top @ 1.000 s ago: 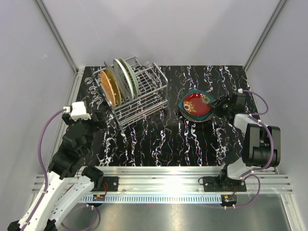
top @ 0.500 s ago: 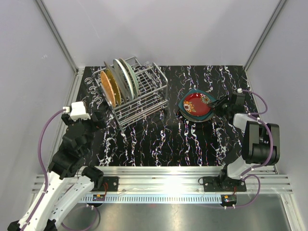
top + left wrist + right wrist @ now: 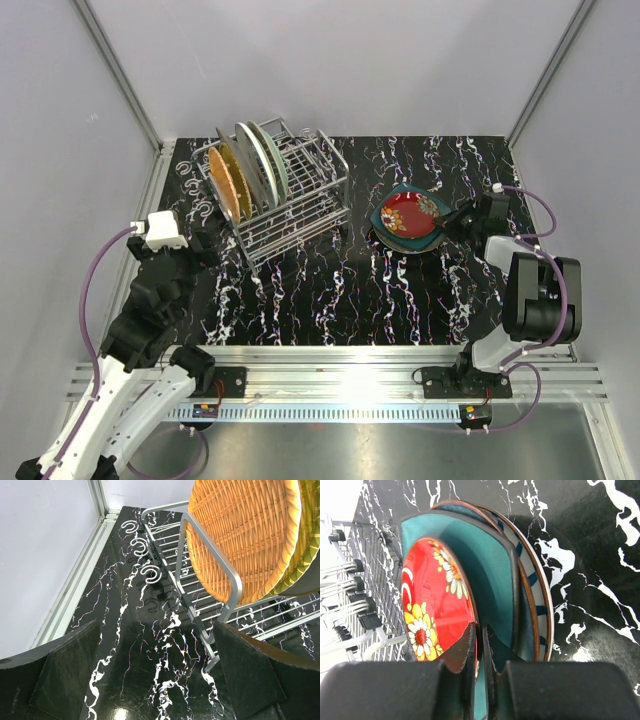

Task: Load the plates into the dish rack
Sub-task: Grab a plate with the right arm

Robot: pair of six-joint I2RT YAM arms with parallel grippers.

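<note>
now: right gripper (image 3: 480,632) jaws just drawn shut from half apart, pinching near rim of red plate (image 3: 437,605). red plate tilted atop dark teal plate (image 3: 492,570), stack on table (image 3: 330,290) right of dish rack (image 3: 300,195). grasp looks made; lift toward rack judged next. left gripper (image 3: 157,667) spread wide, empty, by rack end near racked orange plate (image 3: 245,530).

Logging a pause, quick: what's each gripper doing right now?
Left gripper: open, holding nothing.
Right gripper: closed on the rim of the red plate.
</note>
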